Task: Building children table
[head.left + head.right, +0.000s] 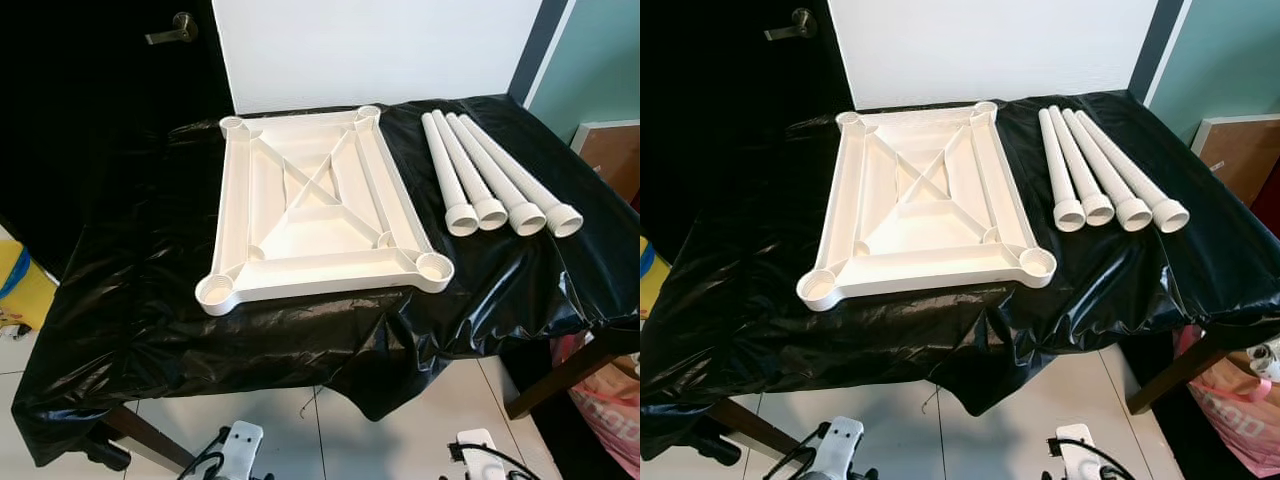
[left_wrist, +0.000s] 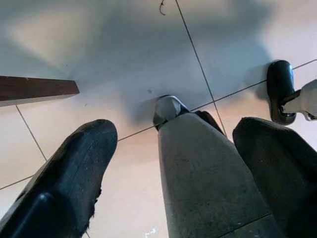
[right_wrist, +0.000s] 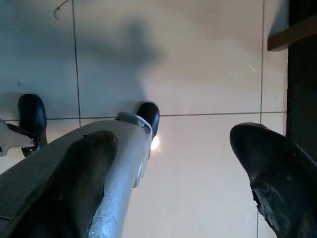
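Observation:
A white plastic tabletop (image 1: 318, 205) lies upside down on a table draped in black plastic sheet (image 1: 150, 320). It shows cross ribs and a round socket at each corner, such as the near right socket (image 1: 434, 266). To its right, several white tube legs (image 1: 490, 180) lie side by side, open ends toward me. Both arms hang low in front of the table. My left gripper (image 2: 176, 131) is open above the tiled floor, with nothing between its fingers. My right gripper (image 3: 173, 139) is open too, holding nothing.
A dark door with a handle (image 1: 170, 30) stands at the back left, with a white wall behind the table. A yellow toy (image 1: 20, 285) sits on the floor at the left and a pink bag (image 1: 610, 410) at the right. A wooden table leg (image 1: 560, 375) slants at the near right.

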